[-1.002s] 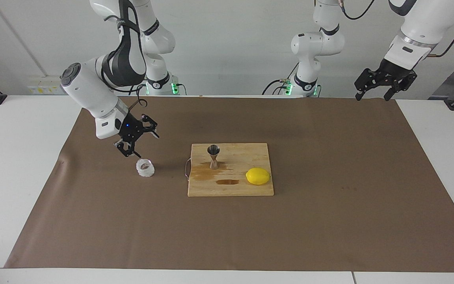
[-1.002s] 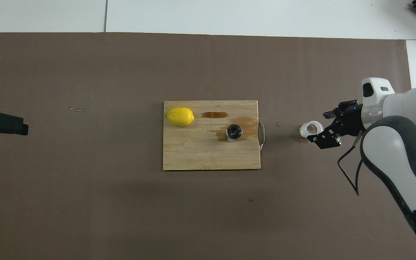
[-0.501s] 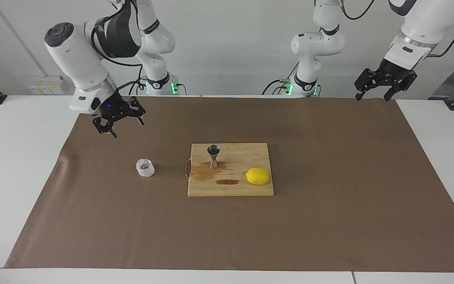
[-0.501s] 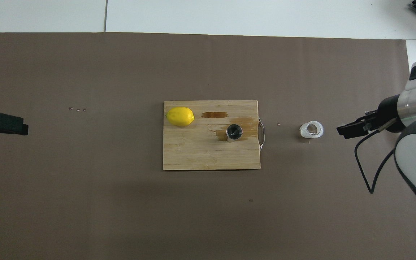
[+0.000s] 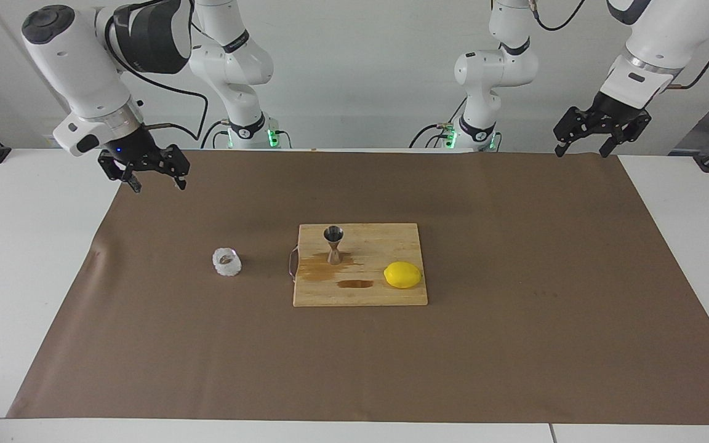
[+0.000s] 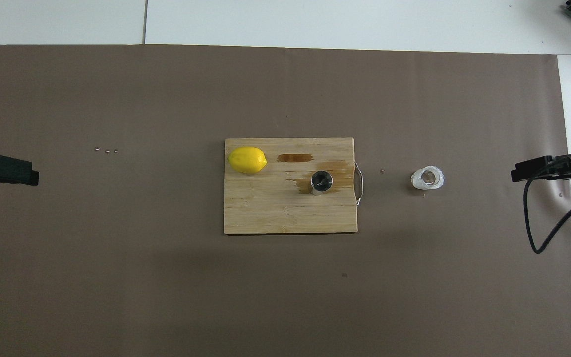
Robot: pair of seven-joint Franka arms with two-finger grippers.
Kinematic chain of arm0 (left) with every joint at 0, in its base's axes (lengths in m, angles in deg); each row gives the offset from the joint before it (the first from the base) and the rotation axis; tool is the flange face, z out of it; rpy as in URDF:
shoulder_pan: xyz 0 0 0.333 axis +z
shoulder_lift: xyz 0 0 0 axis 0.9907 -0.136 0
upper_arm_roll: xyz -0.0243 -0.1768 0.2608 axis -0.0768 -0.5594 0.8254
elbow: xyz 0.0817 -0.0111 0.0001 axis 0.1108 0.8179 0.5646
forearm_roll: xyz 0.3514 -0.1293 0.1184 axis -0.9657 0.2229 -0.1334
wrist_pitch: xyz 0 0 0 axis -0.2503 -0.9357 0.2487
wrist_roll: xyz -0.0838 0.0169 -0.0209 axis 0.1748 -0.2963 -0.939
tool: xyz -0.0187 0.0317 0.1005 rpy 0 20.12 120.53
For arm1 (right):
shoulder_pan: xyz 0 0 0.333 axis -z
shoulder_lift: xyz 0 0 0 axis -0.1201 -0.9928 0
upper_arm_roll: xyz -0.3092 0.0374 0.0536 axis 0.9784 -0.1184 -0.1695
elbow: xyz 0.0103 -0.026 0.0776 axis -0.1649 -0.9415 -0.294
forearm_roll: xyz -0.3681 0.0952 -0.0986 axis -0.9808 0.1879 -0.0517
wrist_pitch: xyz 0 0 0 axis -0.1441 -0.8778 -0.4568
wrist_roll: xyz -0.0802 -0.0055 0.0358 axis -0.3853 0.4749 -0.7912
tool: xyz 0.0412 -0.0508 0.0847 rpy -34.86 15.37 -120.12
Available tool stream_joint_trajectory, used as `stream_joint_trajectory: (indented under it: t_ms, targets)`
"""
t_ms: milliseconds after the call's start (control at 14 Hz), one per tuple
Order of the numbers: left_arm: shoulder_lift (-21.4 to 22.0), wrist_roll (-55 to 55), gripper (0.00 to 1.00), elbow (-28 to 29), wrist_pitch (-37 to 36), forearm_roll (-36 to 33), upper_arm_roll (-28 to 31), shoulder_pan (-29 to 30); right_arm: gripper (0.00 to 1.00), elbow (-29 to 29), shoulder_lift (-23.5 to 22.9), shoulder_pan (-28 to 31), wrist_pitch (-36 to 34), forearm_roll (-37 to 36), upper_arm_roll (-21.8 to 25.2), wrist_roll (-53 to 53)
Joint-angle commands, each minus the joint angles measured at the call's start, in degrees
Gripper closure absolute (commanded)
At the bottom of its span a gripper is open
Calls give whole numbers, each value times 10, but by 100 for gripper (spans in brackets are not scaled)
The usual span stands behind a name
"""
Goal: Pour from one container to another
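The clear faceted glass cup (image 5: pixel 226 262) stands upright on the brown mat, beside the board toward the right arm's end; it also shows in the overhead view (image 6: pixel 428 178). The steel jigger (image 5: pixel 333 243) stands upright on the wooden cutting board (image 5: pixel 391 237), near its handle end, and shows from above (image 6: pixel 321 182). My right gripper (image 5: pixel 159 183) is open and empty, raised over the mat's edge at the right arm's end, well apart from the cup (image 6: pixel 523 174). My left gripper (image 5: pixel 581 151) is open and empty, waiting raised at the left arm's end (image 6: pixel 23 174).
A yellow lemon (image 5: pixel 402 274) lies on the board (image 6: pixel 265 208) beside brown wet stains (image 5: pixel 354 283). A metal handle (image 5: pixel 292 263) sticks out of the board toward the cup. Brown paper mat (image 5: pixel 514 344) covers the white table.
My right gripper has risen from just beside the glass cup and drawn back toward the right arm's end of the table. The cup stays put. The left arm has not moved.
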Motion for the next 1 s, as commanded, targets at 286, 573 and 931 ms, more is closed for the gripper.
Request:
stream_joint_trajectory:
  t_ms: [286, 573, 931]
  targets:
    - [17, -4, 0, 20, 11, -10, -4, 5, 0, 36, 14, 29, -52, 26, 2, -13]
    - [17, -4, 0, 20, 12, -10, -4, 6, 0, 38, 18, -16, -46, 52, 43, -16]
    - [17, -4, 0, 20, 12, -10, -4, 5, 0, 37, 16, -82, -46, 52, 120, -15]
